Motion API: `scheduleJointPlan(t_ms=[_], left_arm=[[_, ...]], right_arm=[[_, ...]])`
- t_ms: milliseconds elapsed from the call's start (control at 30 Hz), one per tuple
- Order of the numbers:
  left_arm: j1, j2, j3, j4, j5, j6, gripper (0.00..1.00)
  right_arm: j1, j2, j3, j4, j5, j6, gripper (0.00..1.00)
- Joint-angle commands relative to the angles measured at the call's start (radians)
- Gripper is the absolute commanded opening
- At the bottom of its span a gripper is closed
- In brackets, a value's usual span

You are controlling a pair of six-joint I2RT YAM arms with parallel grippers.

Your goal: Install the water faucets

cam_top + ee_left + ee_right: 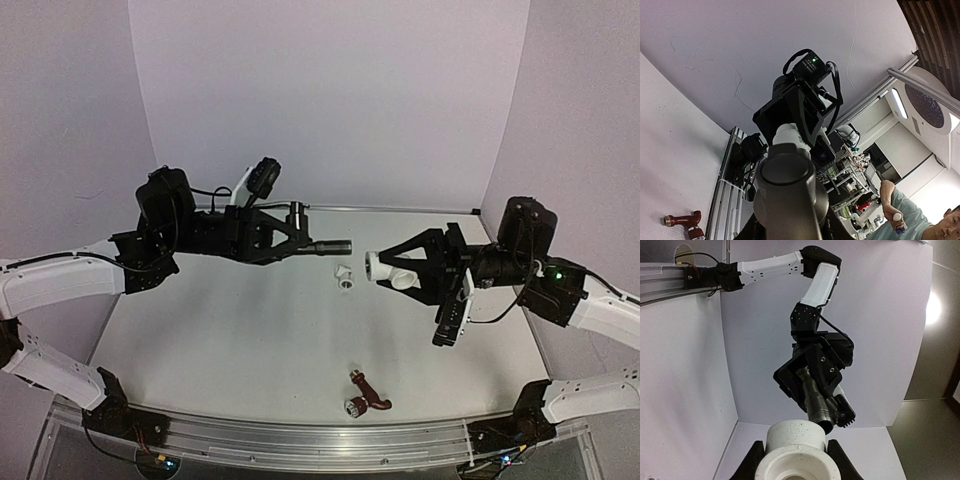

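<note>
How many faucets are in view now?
2. The dark faucet is held in the left gripper above the table; the reddish-brown faucet lies on the table near the front edge.

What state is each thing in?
dark faucet: held level, not yet joined.
held elbow fitting: raised, facing it.
loose elbow fitting: lying on table.
red-brown faucet: lying on table.
left gripper: shut on dark faucet.
right gripper: shut on held elbow fitting.

White arm links (60,280), black joints (160,195), black cables (210,190); black left gripper (300,243).
</note>
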State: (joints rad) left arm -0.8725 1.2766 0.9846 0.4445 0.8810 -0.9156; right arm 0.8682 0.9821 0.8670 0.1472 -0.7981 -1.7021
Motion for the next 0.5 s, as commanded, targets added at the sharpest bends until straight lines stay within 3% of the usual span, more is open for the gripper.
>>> scheduleJointPlan(t_ms=[0, 467], left_arm=[[-0.013, -0.031, -0.008, 0.030, -0.025, 0.012, 0.00], [-0.037, -0.048, -0.012, -0.031, -0.082, 0.015, 0.00]], right_arm=[[0.015, 0.011, -0.017, 0.170, 0.017, -0.030, 0.00], [0.029, 0.047, -0.034, 0.194, 0.108, -0.221, 0.00]])
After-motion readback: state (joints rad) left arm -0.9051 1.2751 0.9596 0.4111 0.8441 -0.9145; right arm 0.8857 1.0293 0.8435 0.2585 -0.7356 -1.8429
